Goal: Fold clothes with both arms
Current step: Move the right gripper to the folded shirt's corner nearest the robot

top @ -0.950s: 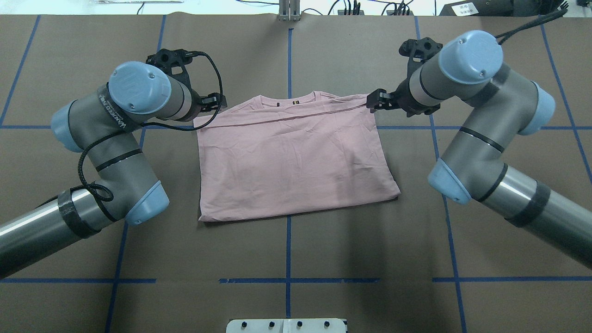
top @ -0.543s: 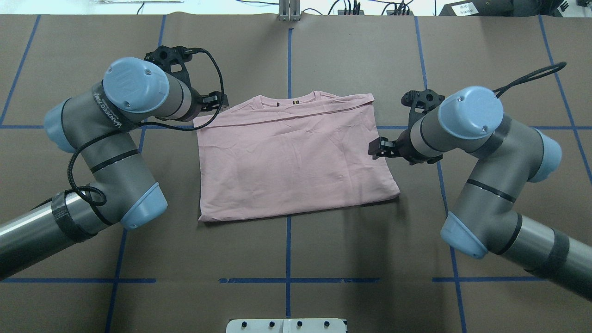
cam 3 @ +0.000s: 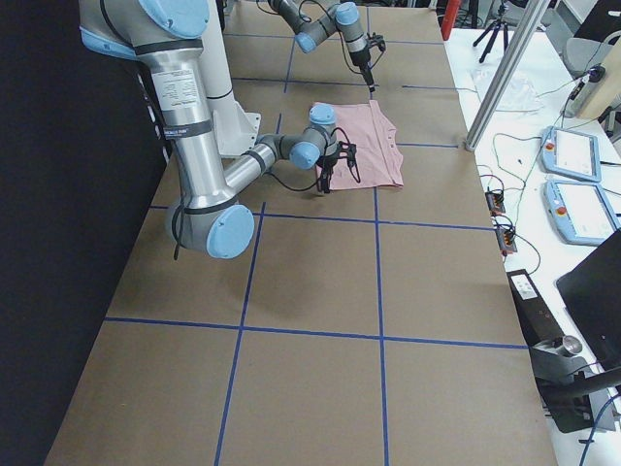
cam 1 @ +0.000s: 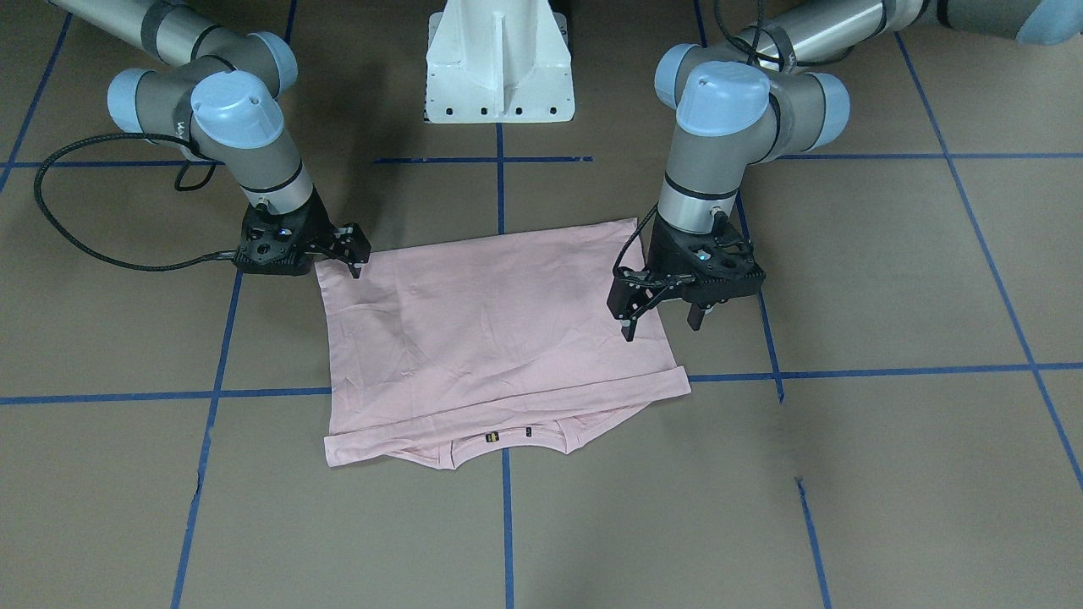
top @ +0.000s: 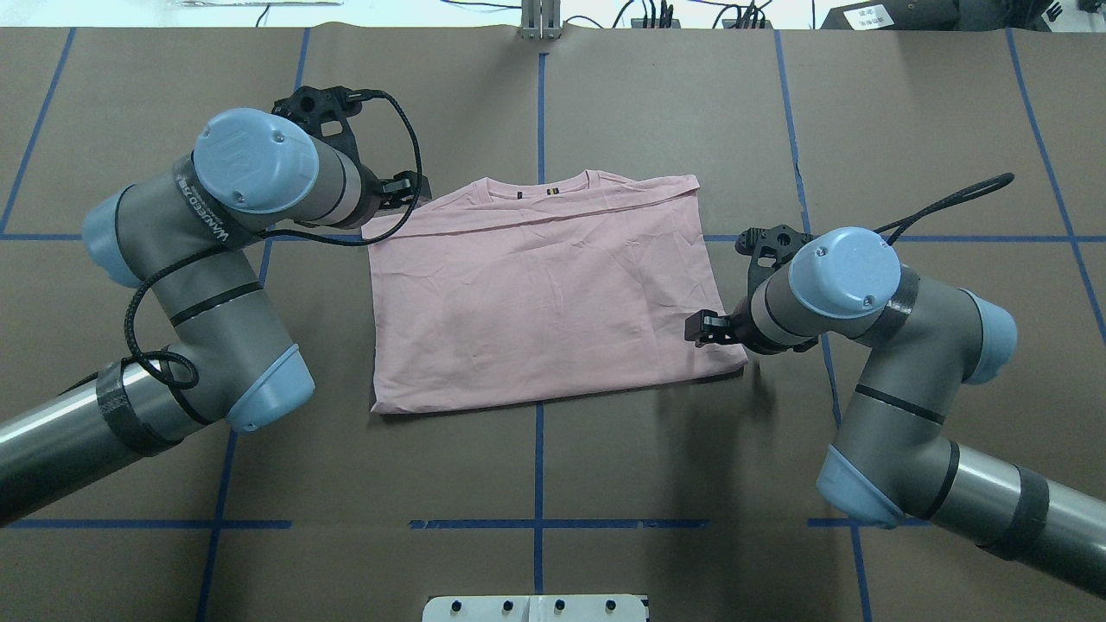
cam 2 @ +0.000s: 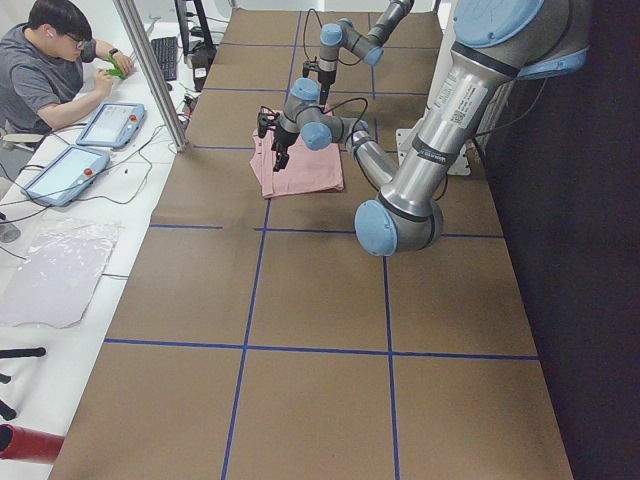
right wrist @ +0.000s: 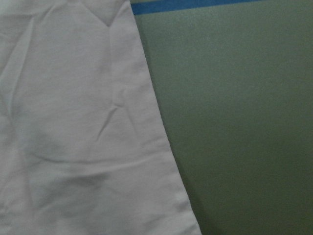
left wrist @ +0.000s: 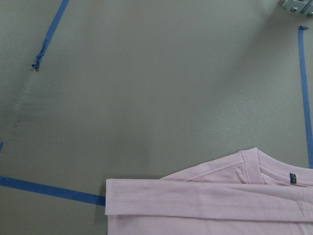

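The pale pink T-shirt (top: 544, 294) lies folded flat on the brown table, plain back up, its collar at the far edge (cam 1: 508, 440). My left gripper (cam 1: 660, 326) is open and empty. It hovers well above the shirt's far left corner, at the sleeve fold (top: 406, 192). My right gripper (top: 698, 328) looks open and empty, low over the shirt's right edge near its near right corner (cam 1: 354, 254). The left wrist view shows the folded sleeve and collar (left wrist: 220, 205). The right wrist view shows the shirt's edge (right wrist: 73, 122). The print is hidden.
The white pedestal (cam 1: 499, 68) stands at the robot's side of the table. Blue tape lines (top: 538, 112) cross the brown cover. An operator (cam 2: 45, 70) sits beyond the far edge with tablets (cam 2: 110, 125).
My right gripper has moved from the shirt's far right corner along its right edge toward the robot, to the near right corner. The left arm has hardly moved. The shirt lies as before.
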